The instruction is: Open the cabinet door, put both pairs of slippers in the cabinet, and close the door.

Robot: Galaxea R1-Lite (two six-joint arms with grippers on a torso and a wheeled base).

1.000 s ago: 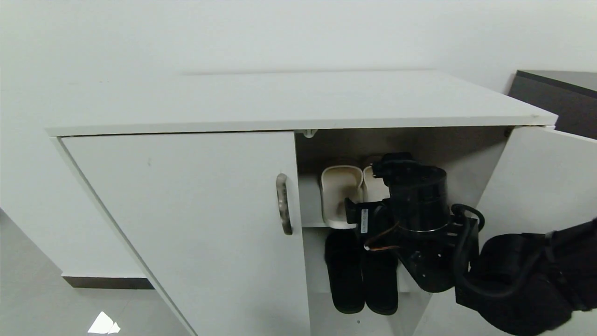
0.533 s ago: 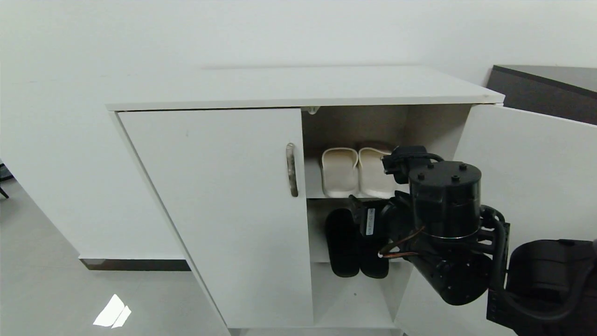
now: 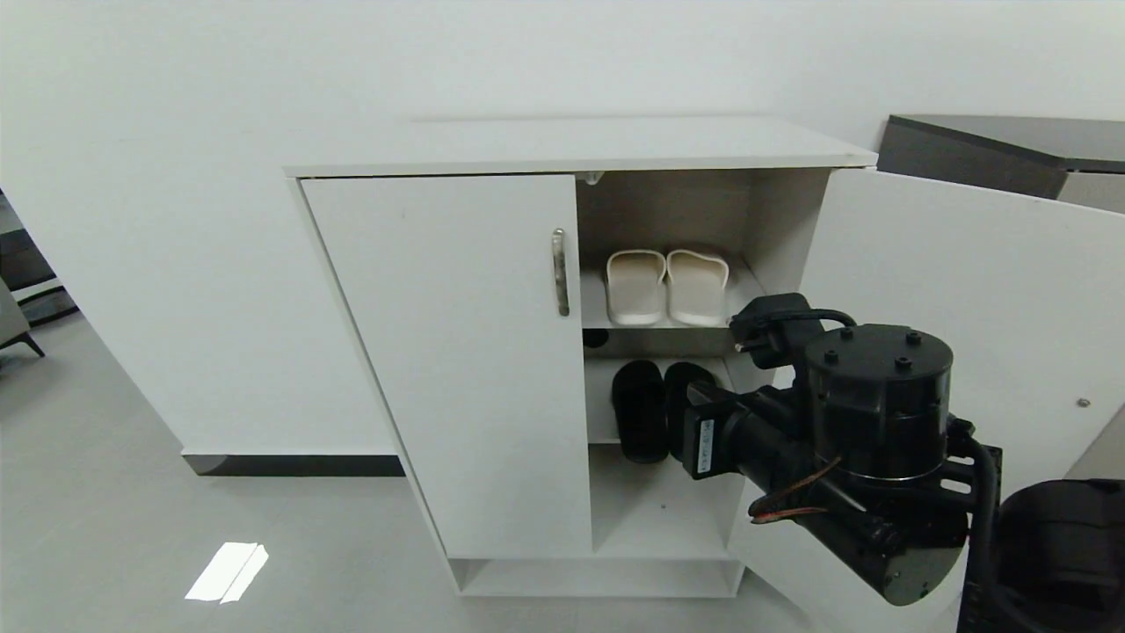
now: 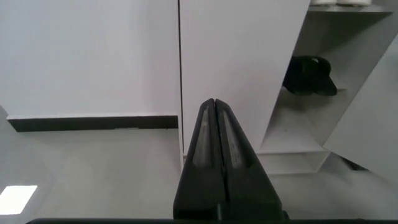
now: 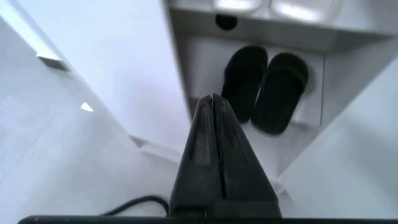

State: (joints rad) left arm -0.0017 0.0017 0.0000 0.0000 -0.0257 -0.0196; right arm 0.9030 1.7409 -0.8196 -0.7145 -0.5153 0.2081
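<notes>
The white cabinet (image 3: pixel 580 141) has its right door (image 3: pixel 967 299) swung wide and its left door (image 3: pixel 457 352) closed. A pair of white slippers (image 3: pixel 666 286) lies on the upper shelf, a pair of black slippers (image 3: pixel 646 409) on the shelf below. My right arm (image 3: pixel 870 413) hangs in front of the open half, level with the black pair and clear of the shelves. My right gripper (image 5: pixel 213 102) is shut and holds nothing, pointing toward the black slippers (image 5: pixel 264 87). Back from the cabinet and pointing level toward the closed door, my left gripper (image 4: pixel 214 106) is shut and holds nothing.
The closed door carries a metal handle (image 3: pixel 559 271) at its inner edge. A dark grey unit (image 3: pixel 1002 149) stands behind the open door at the right. A chair leg (image 3: pixel 18 338) shows at the far left. Grey floor (image 3: pixel 176 527) spreads before the cabinet.
The head camera has pulled back, so the whole cabinet now shows. My right arm has drawn out of the open cabinet, uncovering both pairs of slippers, which have stayed on their shelves.
</notes>
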